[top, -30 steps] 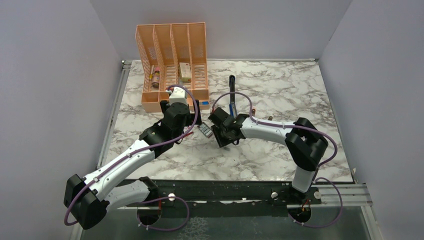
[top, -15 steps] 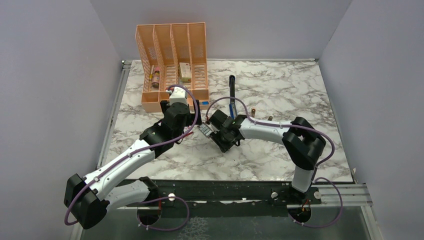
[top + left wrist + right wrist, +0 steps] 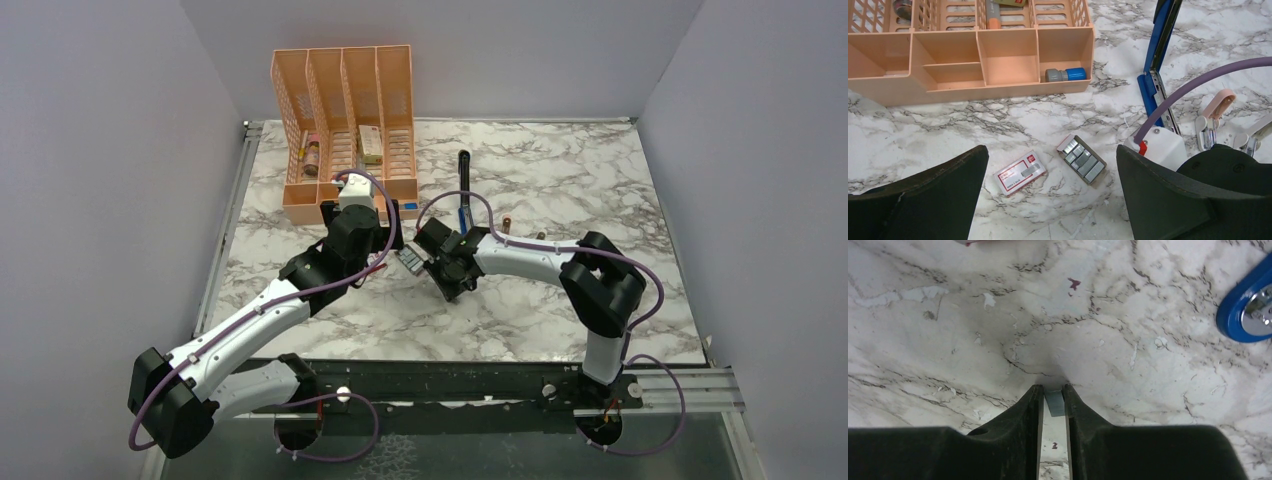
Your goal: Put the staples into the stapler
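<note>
Right claw (image 3: 1053,392) clenched on a thin grey staple strip (image 3: 1054,404), or so it appears, low over bare desk (image 3: 948,315). The stapler (image 3: 1156,60) lies open at upper right of the left wrist view with its channel exposed, and the tray of staples (image 3: 1082,159) sits lower centre beside the red box (image 3: 1019,172). Left claw (image 3: 1050,155) released wide above tray and box, grasping nothing. For a clean load, hold the strip level, align it lengthwise with the channel and seat it before letting go, since a thin strip could twist or slip.
</note>
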`<action>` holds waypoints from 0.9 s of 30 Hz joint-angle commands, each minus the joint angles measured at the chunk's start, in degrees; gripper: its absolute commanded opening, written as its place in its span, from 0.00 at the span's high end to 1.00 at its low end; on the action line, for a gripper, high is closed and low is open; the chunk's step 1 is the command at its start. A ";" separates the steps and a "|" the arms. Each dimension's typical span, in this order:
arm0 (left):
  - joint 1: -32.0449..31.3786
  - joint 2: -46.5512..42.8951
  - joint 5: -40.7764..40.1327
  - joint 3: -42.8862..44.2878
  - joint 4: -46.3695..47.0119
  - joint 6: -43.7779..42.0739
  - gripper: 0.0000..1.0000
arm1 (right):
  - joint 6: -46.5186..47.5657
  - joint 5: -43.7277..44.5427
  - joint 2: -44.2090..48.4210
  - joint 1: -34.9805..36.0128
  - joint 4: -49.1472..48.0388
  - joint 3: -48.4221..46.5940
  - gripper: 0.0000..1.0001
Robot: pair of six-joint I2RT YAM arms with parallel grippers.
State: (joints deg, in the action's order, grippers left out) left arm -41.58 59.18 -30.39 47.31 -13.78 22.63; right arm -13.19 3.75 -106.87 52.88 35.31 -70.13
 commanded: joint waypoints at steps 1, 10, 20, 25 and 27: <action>0.14 -0.03 0.34 1.12 0.87 -0.40 0.01 | -13.12 6.37 -0.48 0.27 3.24 1.68 0.74; 0.18 0.08 0.65 1.34 0.77 -0.48 0.01 | -18.91 7.19 0.96 0.27 2.16 2.45 0.62; 0.16 0.00 0.51 1.06 0.88 -0.24 0.01 | -11.63 5.96 0.26 0.25 2.65 0.93 0.66; 0.11 0.06 0.59 0.94 0.99 -0.14 0.01 | -7.72 3.66 0.48 0.29 1.89 1.74 0.69; 0.15 0.20 0.64 0.94 1.00 -0.13 0.01 | -6.79 3.17 0.28 0.29 1.72 1.71 0.71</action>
State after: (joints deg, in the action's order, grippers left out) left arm -41.58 59.31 -30.39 47.33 -13.78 22.65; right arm -24.10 7.81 -105.97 52.90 35.75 -68.95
